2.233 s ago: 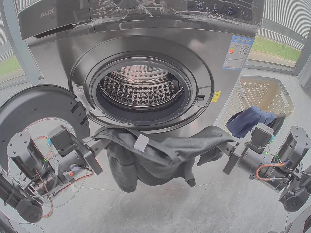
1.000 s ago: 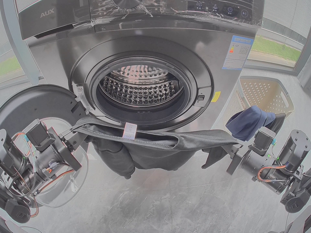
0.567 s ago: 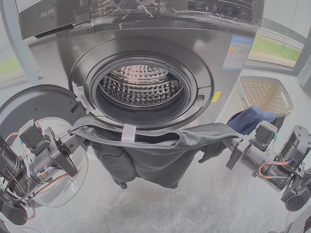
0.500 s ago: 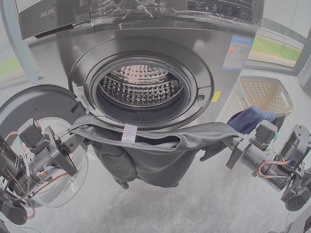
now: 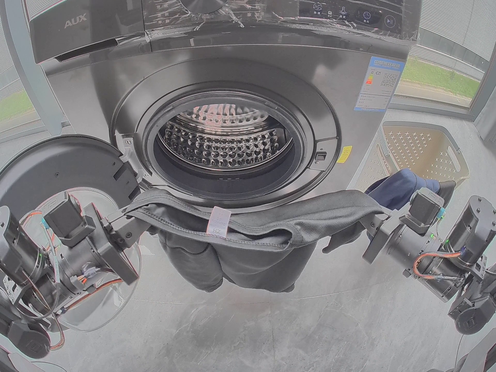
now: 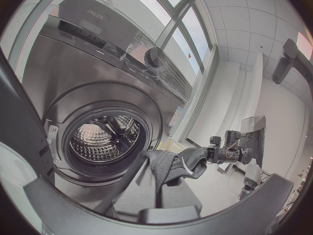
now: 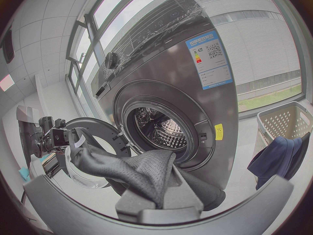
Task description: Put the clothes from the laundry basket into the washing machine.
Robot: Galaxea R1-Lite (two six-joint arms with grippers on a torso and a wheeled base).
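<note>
Door (image 5: 57, 166) of the washing machine (image 5: 103, 94) stands swung wide open at the far left, and the left arm sits right in front of its glass bowl, covering much of it. The left gripper (image 5: 132, 219) is pinched tight on one end of a dark grey garment (image 5: 268, 228), with the cloth bunched over its fingers in the left wrist view. From there the garment runs as a taut band across to the right gripper (image 5: 373, 223). A white tag (image 5: 218, 221) hangs from its upper edge near the left end, and the rest sags in a loose bundle below, clear of the grey floor (image 5: 310, 326). The band lies in front of the lower rim of the round opening, and the shiny dimpled drum (image 5: 222, 140) shows behind and above it. All of the garment is outside the machine. The right gripper is clamped on the other end, with mesh fabric folded over its fingers in the right wrist view. Past it, beside the machine's right side, a beige laundry basket (image 5: 439, 145) stands on the floor. A blue garment (image 5: 398, 189) is draped over its near rim just behind the right gripper, with a darker piece (image 5: 448, 189) next to it. A blue-edged label (image 5: 380, 83) and a small yellow sticker (image 5: 344, 154) sit on the machine's front, right of the opening.
</note>
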